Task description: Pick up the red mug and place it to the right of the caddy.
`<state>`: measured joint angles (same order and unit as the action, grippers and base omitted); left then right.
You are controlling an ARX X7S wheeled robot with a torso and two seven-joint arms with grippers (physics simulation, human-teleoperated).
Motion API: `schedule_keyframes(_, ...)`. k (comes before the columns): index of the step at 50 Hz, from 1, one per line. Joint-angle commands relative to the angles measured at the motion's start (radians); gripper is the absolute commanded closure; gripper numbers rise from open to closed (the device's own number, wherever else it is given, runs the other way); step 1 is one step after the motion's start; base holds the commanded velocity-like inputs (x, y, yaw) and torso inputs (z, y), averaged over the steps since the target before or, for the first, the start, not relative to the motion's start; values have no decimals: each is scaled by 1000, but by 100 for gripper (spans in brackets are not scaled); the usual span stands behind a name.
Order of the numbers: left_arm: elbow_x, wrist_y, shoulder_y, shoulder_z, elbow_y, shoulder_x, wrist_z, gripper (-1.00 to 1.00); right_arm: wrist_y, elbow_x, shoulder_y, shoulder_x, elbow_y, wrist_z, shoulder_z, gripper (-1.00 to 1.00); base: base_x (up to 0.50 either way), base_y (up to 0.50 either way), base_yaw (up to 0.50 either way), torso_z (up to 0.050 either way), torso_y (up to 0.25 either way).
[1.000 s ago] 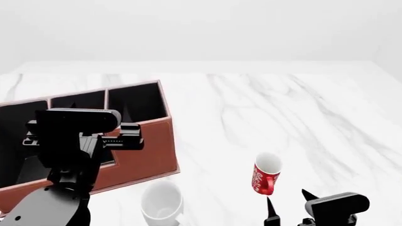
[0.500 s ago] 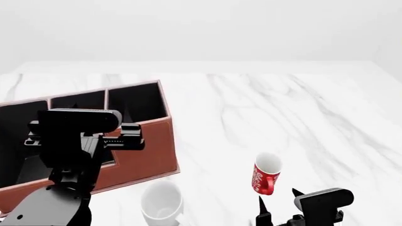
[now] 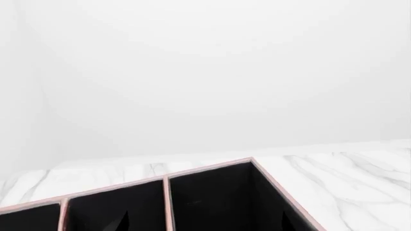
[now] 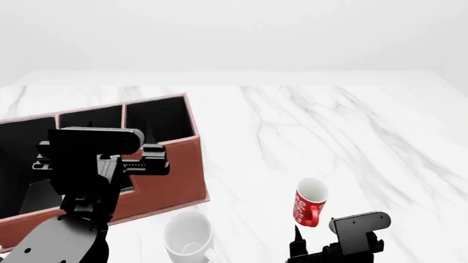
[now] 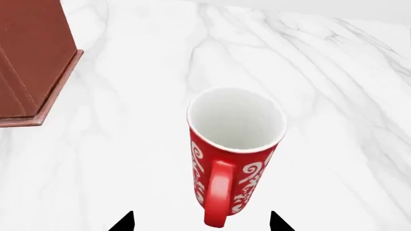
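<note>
The red mug (image 4: 310, 201) with white pattern stands upright on the marble table, right of the caddy (image 4: 172, 164) and well apart from it. In the right wrist view the mug (image 5: 235, 139) sits just ahead of my right gripper (image 5: 200, 223), its handle facing the gripper. The jaws are open, one fingertip (image 5: 126, 222) on each side, touching nothing. In the head view the right gripper (image 4: 320, 245) is just on the near side of the mug. My left gripper (image 3: 204, 219) is open and empty, hovering over the caddy's black compartments (image 3: 212, 202).
A larger plain white mug (image 4: 188, 236) stands near the table's front edge, in front of the caddy's right corner. The caddy's brown corner (image 5: 32, 62) shows in the right wrist view. The marble table (image 4: 351, 126) stretches back and right.
My right gripper has moved left and forward, lining up behind the red mug's handle. The mug has not moved. The left arm has barely shifted.
</note>
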<state>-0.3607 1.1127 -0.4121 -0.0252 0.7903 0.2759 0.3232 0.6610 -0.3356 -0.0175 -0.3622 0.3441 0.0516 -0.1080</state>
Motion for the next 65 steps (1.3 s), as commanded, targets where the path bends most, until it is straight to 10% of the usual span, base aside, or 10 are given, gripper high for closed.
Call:
schedule_keyframes(1,-3,-6,-1,-6,-8,2,3,-100,2,8,61,22,-77,11,-11,-100,0,0,0,0,0)
schedule_keyframes(26,-10,-27,11,-10,-23,7,10,-100,-1,24,111,34,-153,38,-21,-100,0,0,0,0,0)
schedule_keyframes(27,-11,-27,11,-9,-23,7,10,-100,1,24,113,35,-156,40,-19,100,0,0,0,0,0)
schedule_keyframes(65,-25,-42,12,-9,-36,16,20,-100,-67,35,246,-55,-7,-70,-97,100,0,0,0,0,0)
